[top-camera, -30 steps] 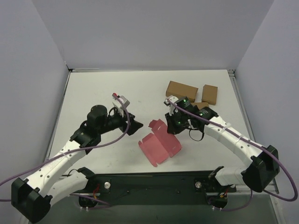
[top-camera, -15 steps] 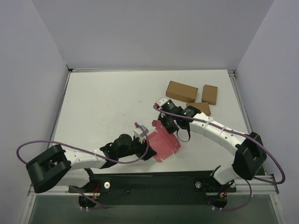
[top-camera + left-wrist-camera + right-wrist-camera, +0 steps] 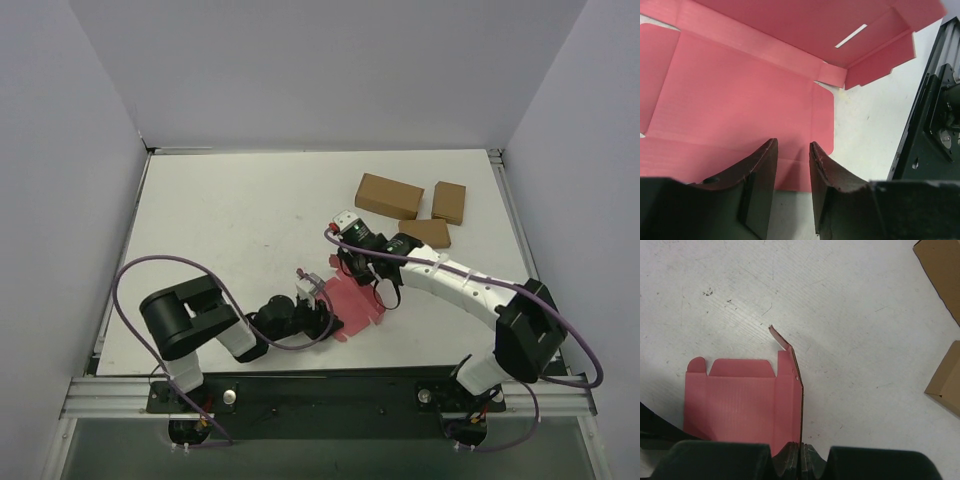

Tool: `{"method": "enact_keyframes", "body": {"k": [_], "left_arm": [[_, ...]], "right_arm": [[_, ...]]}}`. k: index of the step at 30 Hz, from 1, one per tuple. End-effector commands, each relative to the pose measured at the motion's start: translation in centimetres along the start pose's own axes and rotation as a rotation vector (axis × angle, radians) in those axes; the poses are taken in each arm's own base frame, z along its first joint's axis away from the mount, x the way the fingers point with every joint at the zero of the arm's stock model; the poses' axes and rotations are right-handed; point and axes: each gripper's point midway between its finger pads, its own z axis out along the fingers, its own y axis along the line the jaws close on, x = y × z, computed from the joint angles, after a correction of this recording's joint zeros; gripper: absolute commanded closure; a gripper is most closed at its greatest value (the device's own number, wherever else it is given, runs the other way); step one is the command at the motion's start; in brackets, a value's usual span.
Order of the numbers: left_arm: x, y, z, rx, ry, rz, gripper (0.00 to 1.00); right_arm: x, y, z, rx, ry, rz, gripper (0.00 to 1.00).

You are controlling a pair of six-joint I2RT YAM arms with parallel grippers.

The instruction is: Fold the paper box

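One pink-red paper box [image 3: 358, 300], a ribbed, notched card sheet, lies on the table [image 3: 230, 220] near three brown cardboard boxes [image 3: 389, 195], on their left. The right end effector [image 3: 801, 452] clamps its raised panel; the left end effector [image 3: 792, 145] has its fingers apart.

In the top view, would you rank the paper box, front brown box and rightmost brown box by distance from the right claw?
1. paper box, pinched in the right claw.
2. front brown box, to its right.
3. rightmost brown box, back right.
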Motion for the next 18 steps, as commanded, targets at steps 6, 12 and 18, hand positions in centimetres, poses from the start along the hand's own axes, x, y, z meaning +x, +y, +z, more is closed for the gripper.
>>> {"method": "enact_keyframes", "body": {"k": [6, 12, 18], "left_arm": [[0.0, -1.1, -0.1, 0.067, -0.088, -0.025, 0.60], [0.7, -1.6, -0.7, 0.075, -0.077, -0.032, 0.60], [-4.0, -3.1, -3.8, 0.108, -0.216, -0.075, 0.44]], "right_arm": [[1.1, 0.2, 2.5, 0.041, 0.062, 0.004, 1.00], [1.6, 0.6, 2.8, 0.022, 0.078, 0.027, 1.00], [0.7, 2.0, -0.4, -0.106, 0.011, 0.044, 1.00]]}}
